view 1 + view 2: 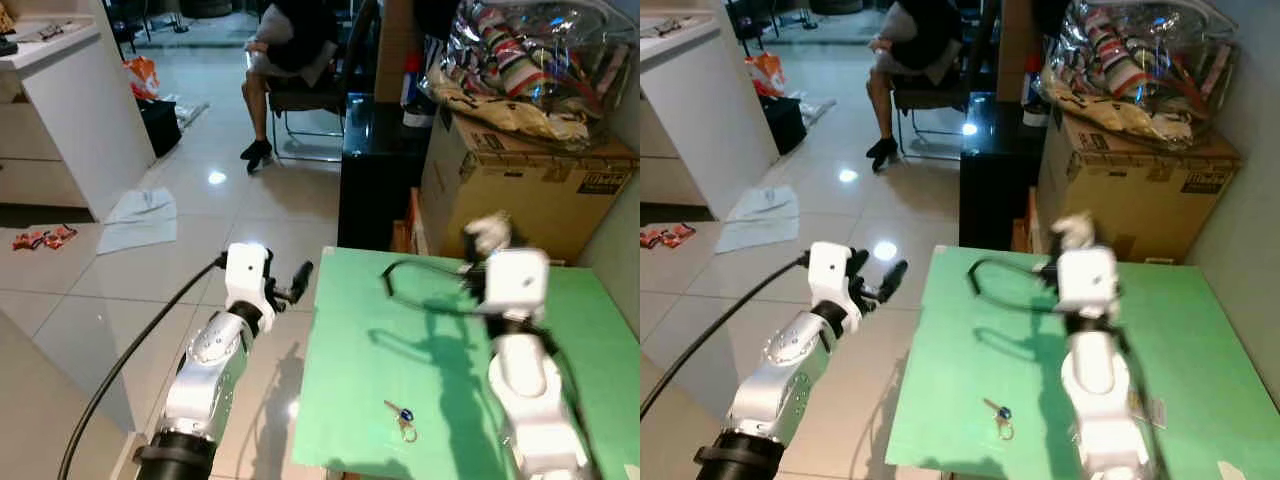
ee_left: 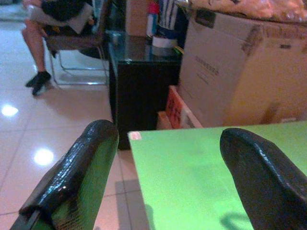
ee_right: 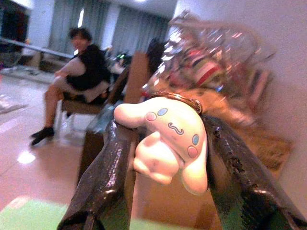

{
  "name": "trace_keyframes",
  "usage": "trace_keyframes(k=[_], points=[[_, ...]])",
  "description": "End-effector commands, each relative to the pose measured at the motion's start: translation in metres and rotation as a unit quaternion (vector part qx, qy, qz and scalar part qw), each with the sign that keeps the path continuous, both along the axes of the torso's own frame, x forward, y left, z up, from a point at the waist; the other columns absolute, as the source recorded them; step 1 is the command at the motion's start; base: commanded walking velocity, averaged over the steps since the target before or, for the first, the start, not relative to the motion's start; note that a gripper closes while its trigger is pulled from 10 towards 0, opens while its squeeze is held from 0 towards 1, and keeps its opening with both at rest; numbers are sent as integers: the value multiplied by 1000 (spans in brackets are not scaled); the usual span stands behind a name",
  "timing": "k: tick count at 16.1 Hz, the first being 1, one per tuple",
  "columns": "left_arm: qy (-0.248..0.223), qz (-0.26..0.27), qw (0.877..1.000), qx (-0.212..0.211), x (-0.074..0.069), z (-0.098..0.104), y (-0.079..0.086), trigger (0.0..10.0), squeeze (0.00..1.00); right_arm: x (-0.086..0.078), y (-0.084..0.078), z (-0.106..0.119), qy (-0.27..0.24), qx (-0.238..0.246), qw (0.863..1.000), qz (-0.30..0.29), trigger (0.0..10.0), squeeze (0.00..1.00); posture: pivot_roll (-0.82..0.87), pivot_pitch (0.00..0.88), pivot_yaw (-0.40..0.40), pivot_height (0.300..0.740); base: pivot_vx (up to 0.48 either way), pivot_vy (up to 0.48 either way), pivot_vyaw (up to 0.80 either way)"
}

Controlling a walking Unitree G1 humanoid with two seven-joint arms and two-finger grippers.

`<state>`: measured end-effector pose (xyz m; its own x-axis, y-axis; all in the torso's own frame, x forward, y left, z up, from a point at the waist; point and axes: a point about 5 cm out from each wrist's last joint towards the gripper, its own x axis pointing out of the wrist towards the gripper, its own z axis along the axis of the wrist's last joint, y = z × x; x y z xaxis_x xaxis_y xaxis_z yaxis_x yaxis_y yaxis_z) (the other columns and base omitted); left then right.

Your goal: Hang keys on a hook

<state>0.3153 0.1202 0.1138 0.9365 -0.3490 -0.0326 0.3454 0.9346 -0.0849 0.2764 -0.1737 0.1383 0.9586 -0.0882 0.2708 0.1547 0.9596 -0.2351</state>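
The right gripper point(image 3: 165, 158) pinches a white smooth figure charm point(image 3: 165, 141) with a metal ring point(image 3: 180, 98) at its top, held up above the green worktop point(image 1: 360, 380). A small bunch of keys point(image 1: 401, 418) with a blue tag lies on the worktop near its front edge. The left gripper point(image 2: 168, 177) hovers spread at the worktop's left edge. A person point(image 1: 285, 50) sits on a chair behind.

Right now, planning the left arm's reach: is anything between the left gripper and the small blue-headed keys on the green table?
Nothing visible does. The open left gripper hangs beside the green table's left edge; only bare tabletop separates it from the small blue-headed keys.
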Motion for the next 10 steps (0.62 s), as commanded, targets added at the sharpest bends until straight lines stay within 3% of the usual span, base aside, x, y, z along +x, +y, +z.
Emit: trace_keyframes(k=[1,3,4,10], points=[[-28,11,1000,-3,6,13,1,10000,0,0,-1,-5,8,11,1000,4,0,0,-158,0,29,740,0,0,0],[-31,14,999,10,9,13,0,10000,0,0,1,-11,16,13,1000,12,0,0,-159,0,30,740,0,0,0],[-4,-12,1000,19,11,3,-7,10000,0,4,3,-24,46,20,998,26,0,0,-164,0,34,740,0,0,0],[-4,-7,999,34,14,0,-8,10000,0,7,-8,-34,74,71,995,-1,0,0,-169,0,45,740,0,0,0]])
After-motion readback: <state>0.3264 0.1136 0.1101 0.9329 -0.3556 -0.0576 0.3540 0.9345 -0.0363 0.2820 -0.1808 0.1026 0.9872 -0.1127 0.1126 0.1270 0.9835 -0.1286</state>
